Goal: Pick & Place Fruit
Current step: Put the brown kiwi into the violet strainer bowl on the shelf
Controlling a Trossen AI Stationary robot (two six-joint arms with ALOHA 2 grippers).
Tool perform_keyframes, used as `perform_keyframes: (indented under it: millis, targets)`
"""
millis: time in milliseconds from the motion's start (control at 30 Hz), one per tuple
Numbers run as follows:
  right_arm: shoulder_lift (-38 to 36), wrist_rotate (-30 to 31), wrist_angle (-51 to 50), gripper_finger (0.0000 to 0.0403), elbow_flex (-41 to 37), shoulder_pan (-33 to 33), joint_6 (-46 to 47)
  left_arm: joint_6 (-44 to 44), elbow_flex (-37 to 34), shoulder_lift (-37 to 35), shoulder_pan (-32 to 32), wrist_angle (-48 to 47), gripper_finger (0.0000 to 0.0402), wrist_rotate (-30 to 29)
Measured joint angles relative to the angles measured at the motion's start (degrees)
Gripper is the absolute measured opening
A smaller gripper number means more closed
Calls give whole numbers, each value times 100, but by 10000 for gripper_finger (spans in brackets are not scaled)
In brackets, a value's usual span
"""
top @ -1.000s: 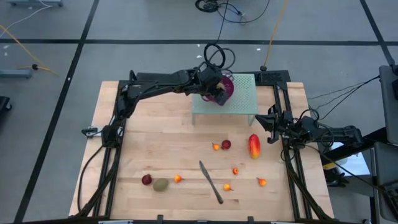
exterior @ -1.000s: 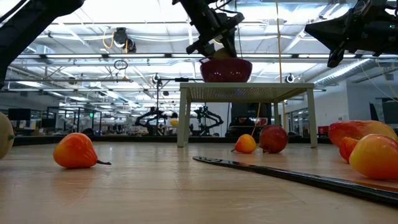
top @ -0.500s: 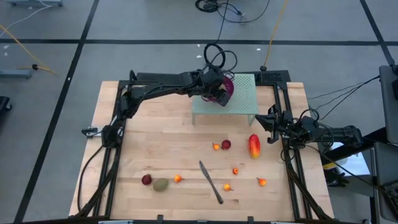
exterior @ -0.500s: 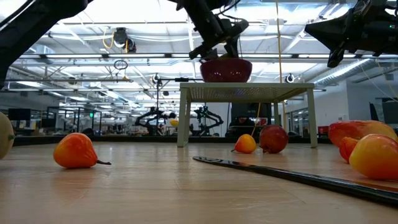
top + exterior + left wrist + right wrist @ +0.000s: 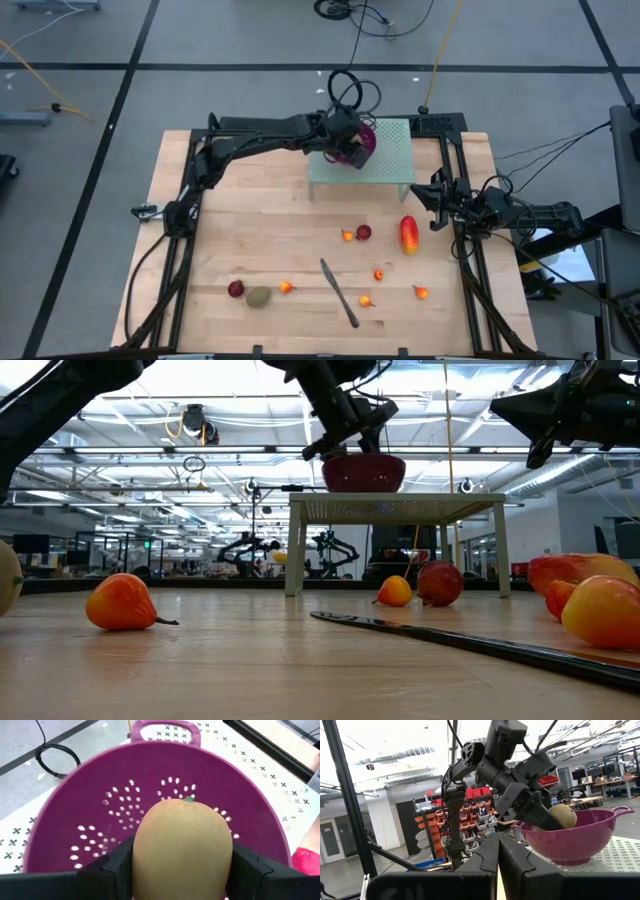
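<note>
Holding a brownish kiwi between its 2 fingers, the left tool sits just over the purple bowl on the small white stand; placing step, next move looks like parting the jaws so it drops inside. Right tool waits fully closed and empty at the counter's right edge. Other fruit on the counter: mango, 2nd kiwi, dark red ones, tiny orange ones, plus a knife. Bowl's contents under the kiwi are hidden.
</note>
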Motion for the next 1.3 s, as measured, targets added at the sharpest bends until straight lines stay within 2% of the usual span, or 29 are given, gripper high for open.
perform_keyframes:
  millis: [600,867,1167,1300]
  targets:
    - [0,0,-2,0,-1,0,0,4,0,-2,78,0,224,70]
    - [0,0,-2,0,-1,-2,-2,1,0,-2,99,0,247,70]
    - [1,0,0,0,0,-2,0,46,0,-2,104,0,240,117]
    - [0,0,0,0,0,0,-1,173,0,-2,113,2,252,258]
